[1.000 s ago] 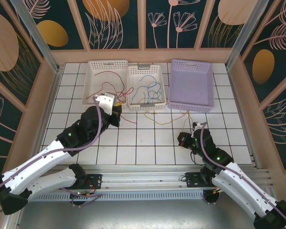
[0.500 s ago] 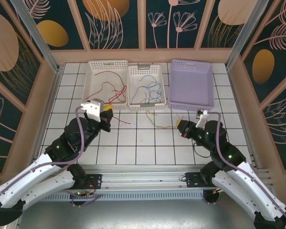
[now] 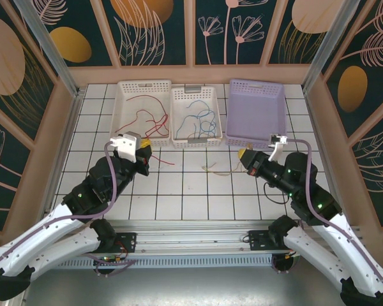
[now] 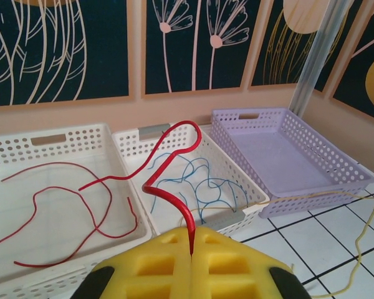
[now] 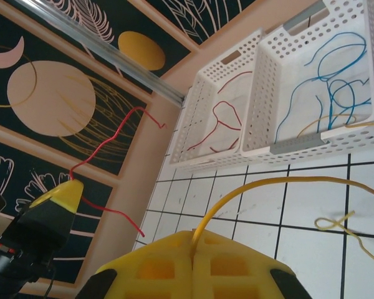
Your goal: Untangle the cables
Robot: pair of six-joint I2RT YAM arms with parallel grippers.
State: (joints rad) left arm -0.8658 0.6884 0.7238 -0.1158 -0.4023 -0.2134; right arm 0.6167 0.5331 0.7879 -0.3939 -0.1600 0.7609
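Note:
My left gripper (image 3: 144,153) hangs just in front of the left white basket (image 3: 122,102). Its yellow fingers (image 4: 149,261) are shut on a red cable (image 4: 183,208) that loops up and ends in the air above that basket, where other red cable (image 4: 62,205) lies. Blue cables (image 4: 202,187) lie in the middle white basket (image 3: 179,95). My right gripper (image 3: 245,157), near the front of the purple basket (image 3: 255,111), is shut on a yellow cable (image 5: 225,198). This cable (image 3: 218,170) trails left over the tiles towards the middle basket.
The three baskets stand side by side at the back of the tiled table (image 3: 179,204). The purple one holds nothing. Patterned walls and metal posts (image 3: 48,48) enclose the table on three sides. Open tiles lie between the two arms.
The right gripper has risen and moved away from the table's front edge towards the purple basket, pulling the yellow cable with it. The left arm has moved a little to the left.

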